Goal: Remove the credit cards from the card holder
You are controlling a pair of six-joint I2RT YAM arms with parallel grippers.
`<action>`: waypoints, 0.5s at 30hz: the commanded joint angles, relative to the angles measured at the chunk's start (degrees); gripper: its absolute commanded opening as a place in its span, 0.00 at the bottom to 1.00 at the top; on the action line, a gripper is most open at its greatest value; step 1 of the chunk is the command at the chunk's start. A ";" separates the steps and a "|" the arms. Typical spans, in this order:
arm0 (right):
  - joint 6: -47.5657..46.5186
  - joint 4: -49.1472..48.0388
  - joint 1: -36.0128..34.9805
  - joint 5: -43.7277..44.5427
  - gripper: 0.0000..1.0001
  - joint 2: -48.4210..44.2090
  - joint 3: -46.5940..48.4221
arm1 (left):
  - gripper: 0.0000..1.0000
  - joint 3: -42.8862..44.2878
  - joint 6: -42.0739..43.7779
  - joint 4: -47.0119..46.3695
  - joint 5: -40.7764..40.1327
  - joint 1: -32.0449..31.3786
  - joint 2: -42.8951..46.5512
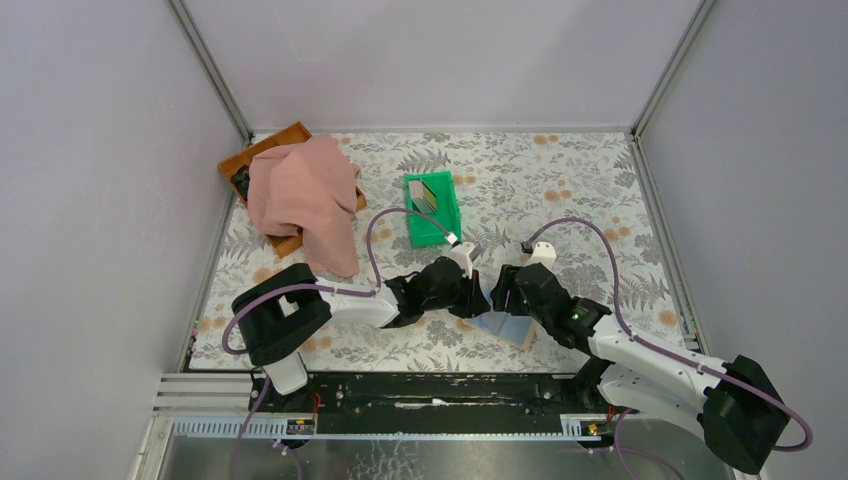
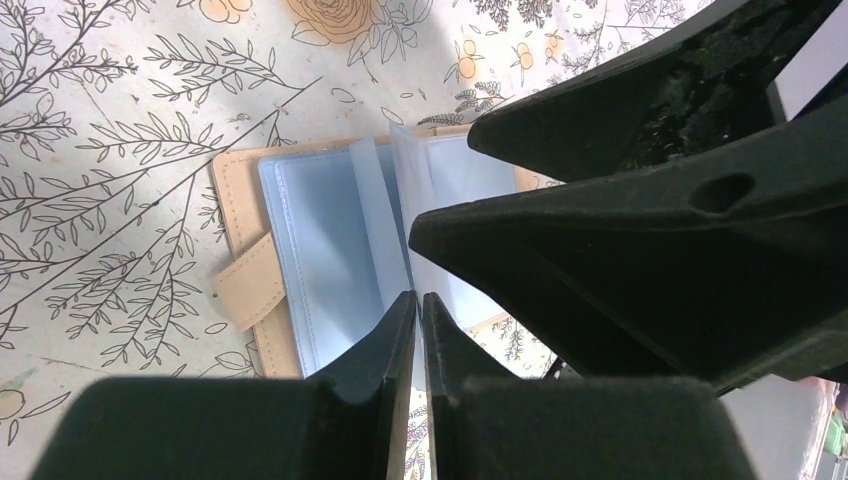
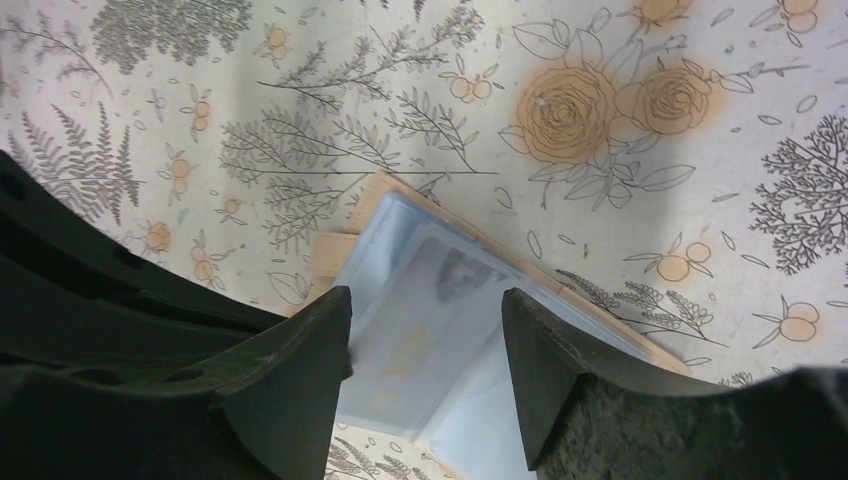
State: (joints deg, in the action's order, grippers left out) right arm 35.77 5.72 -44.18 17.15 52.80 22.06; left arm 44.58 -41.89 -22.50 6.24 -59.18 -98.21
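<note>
Card holder (image 3: 470, 420) open, card (image 3: 420, 315) in sleeve; green bin (image 1: 440, 238) holds cards (image 1: 430, 195).

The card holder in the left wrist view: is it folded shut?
No, the card holder lies spread open, with its pale blue inner pages showing.

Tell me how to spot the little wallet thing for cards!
Look at the flowery tablecloth, near its front edge, where the black left gripper and right gripper meet. Lying open beneath them is a small book-like card holder, pale blue plastic pages inside, tan cover outside. Unlike the green plastic bin and pink cloth farther back, it is flat.
</note>
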 commanded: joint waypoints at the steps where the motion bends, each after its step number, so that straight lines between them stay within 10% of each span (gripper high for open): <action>1: -1.43 -2.08 0.46 -0.83 0.65 0.88 3.75 | 0.12 0.60 0.14 -0.97 0.31 -0.38 -0.22; 15: -0.99 -1.75 0.63 -0.06 0.65 2.10 1.59 | 0.12 0.35 0.32 -0.68 -0.12 -0.41 0.42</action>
State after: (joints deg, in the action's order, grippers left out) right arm 35.22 4.05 -44.12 15.79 57.41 23.79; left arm 44.58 -41.89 -22.50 6.24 -59.18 -98.21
